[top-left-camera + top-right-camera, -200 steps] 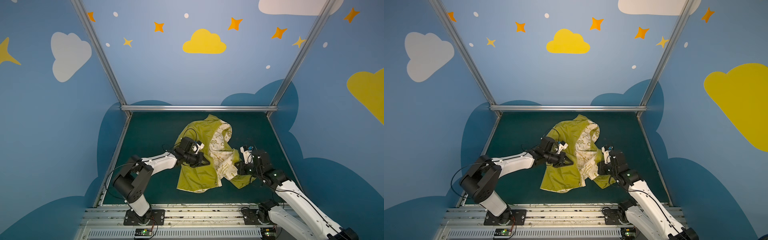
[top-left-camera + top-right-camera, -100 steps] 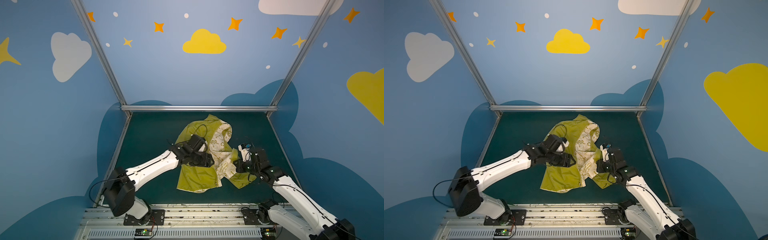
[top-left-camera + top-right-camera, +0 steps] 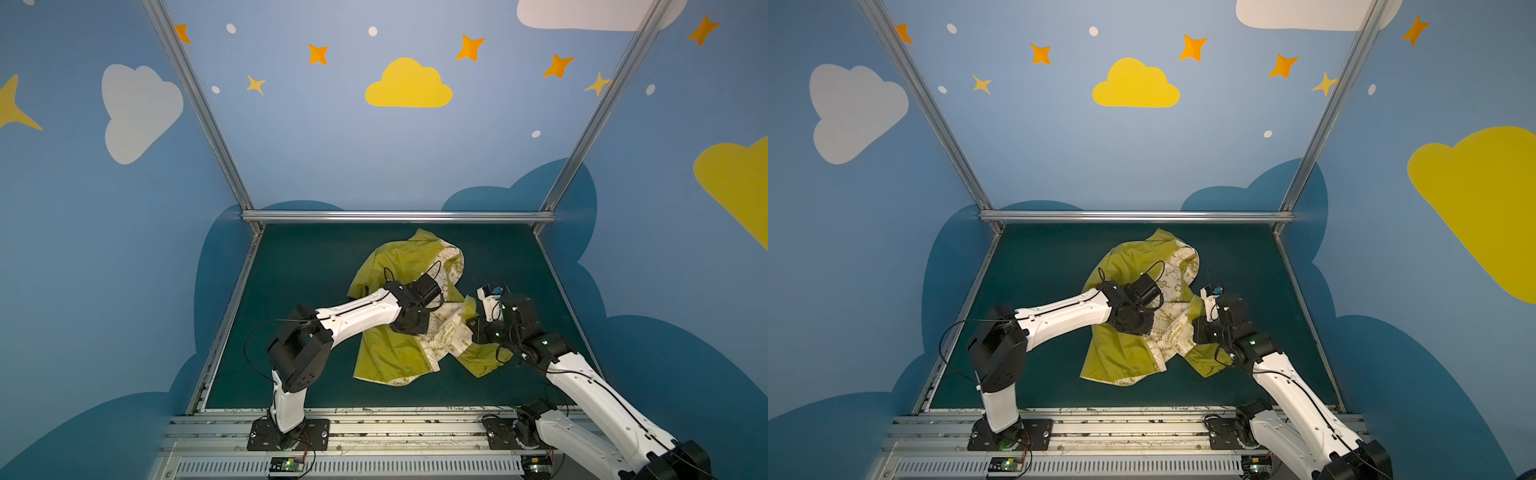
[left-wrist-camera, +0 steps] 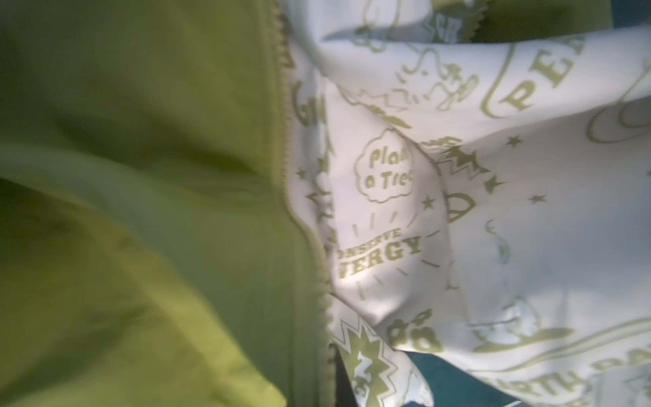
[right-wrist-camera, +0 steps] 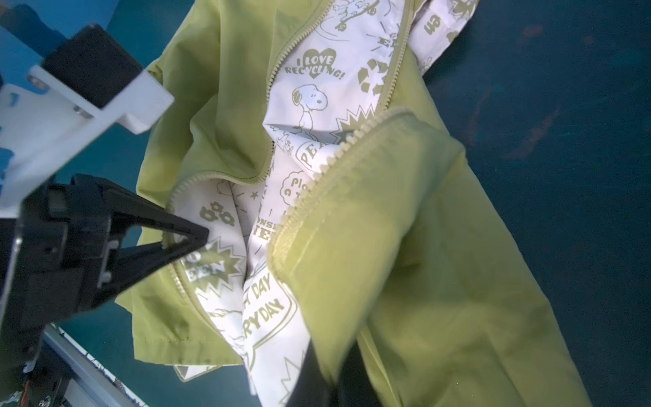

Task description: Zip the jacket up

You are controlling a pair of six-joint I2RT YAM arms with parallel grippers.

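- The jacket (image 3: 386,353) lies on the dark teal mat (image 3: 316,270), at the centre of the work area in both top views. Its hood (image 3: 419,245) points to 12 o'clock and its hem (image 3: 386,380) to 6 o'clock.
- The front is unzipped. The olive shell panel (image 3: 1113,357) lies flat on the 9 o'clock side. The cream printed lining (image 3: 446,332) is exposed on the 3 o'clock side.
- The zipper teeth (image 5: 338,155) run in two separate rows, with lining showing between them.
- The left arm (image 3: 357,316) enters from 8 o'clock and crosses the shell panel. Its wrist is over the middle of the garment.
- Left gripper (image 5: 192,239): in the right wrist view its black fingers taper together to a point. They reach past the toothed edge of one front panel, with no gap at the tips.
- The right arm (image 3: 582,374) enters from 4 o'clock and ends at the 3 o'clock edge of the garment.
- Right gripper (image 5: 317,363): only a dark, blurred finger shows. The jaws are closed. The other toothed panel is folded and rises off the mat to them, so it appears to be gripped.
- One sleeve (image 3: 482,361) trails toward 4 o'clock, beneath the right wrist.
- The left wrist view is blurred. It shows shell, teeth and lining side by side.
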